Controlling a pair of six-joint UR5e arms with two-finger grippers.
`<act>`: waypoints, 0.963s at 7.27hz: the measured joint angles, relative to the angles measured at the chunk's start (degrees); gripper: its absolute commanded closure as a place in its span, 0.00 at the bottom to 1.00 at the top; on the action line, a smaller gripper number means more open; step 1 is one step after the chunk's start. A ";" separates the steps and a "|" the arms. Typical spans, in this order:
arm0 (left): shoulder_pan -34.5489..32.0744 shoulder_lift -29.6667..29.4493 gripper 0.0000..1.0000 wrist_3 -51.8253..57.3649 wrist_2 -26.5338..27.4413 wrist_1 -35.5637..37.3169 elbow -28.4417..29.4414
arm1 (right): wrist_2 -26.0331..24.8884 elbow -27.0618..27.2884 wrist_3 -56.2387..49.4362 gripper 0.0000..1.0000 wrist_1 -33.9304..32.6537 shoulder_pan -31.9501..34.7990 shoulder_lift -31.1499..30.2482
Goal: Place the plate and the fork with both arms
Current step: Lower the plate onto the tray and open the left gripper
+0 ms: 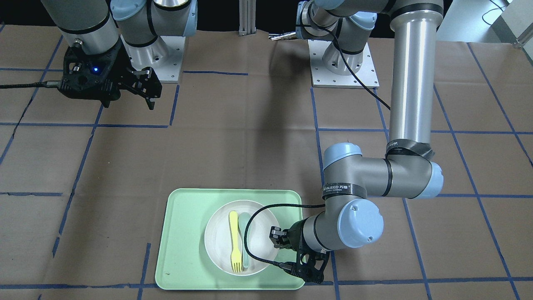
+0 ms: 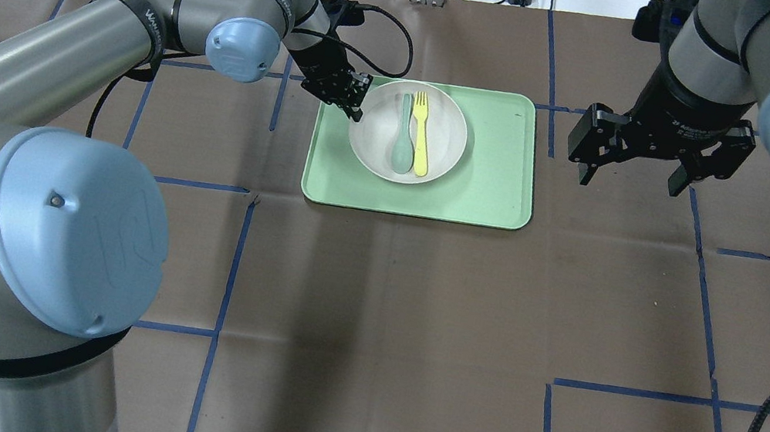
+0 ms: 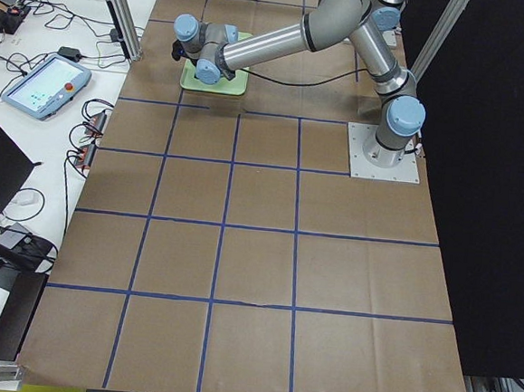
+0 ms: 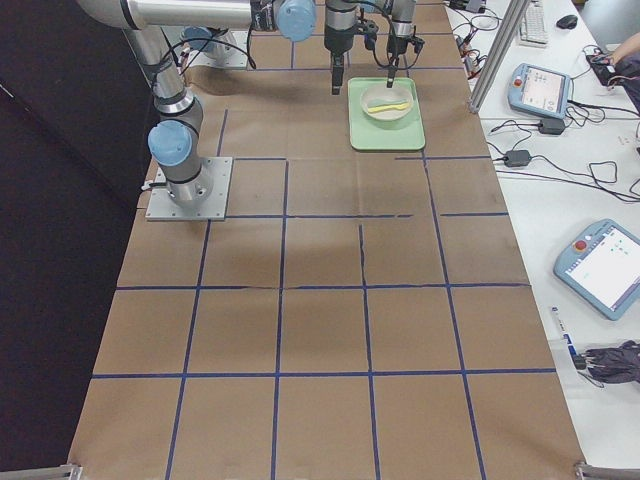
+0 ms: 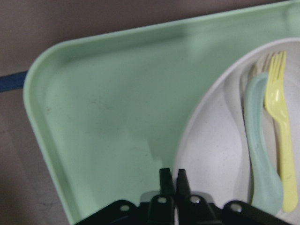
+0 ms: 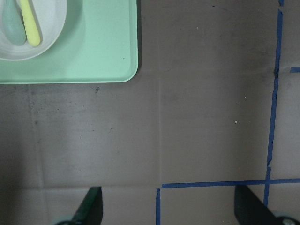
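The off-white plate (image 2: 378,138) sits on the mint-green tray (image 2: 493,179). The pale-yellow fork (image 2: 420,136) lies in the plate beside a grey-green spoon (image 2: 403,145). My left gripper (image 2: 355,111) is at the plate's left rim. In the left wrist view its fingers (image 5: 164,177) are closed on the rim of the plate (image 5: 211,154), with the fork (image 5: 281,140) to the right. My right gripper (image 2: 626,174) hangs open and empty above the table, right of the tray. In the front view the left gripper (image 1: 275,241) touches the plate (image 1: 218,246).
Brown paper with blue tape lines covers the table. The tray (image 1: 187,250) lies near the operators' edge. The right gripper (image 1: 141,89) is well away from its arm base. A black cable (image 1: 250,233) loops over the plate. Pendants and cables lie beyond the table's edge.
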 measured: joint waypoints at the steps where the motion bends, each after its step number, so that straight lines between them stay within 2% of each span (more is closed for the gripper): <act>1: -0.07 -0.11 0.91 0.01 -0.40 0.00 -0.02 | 0.00 0.00 0.00 0.00 0.01 0.01 -0.03; 3: -0.27 -0.34 0.80 -0.01 -1.51 0.04 -0.05 | 0.00 -0.01 0.00 0.00 0.00 0.01 -0.06; 6: -0.37 -0.65 0.39 -0.04 -1.64 0.08 -0.06 | 0.00 -0.03 0.00 0.00 -0.03 -0.01 -0.02; 7: -0.40 -0.35 0.20 -0.14 -1.58 0.07 -0.06 | 0.02 -0.02 0.00 0.00 -0.01 -0.01 -0.02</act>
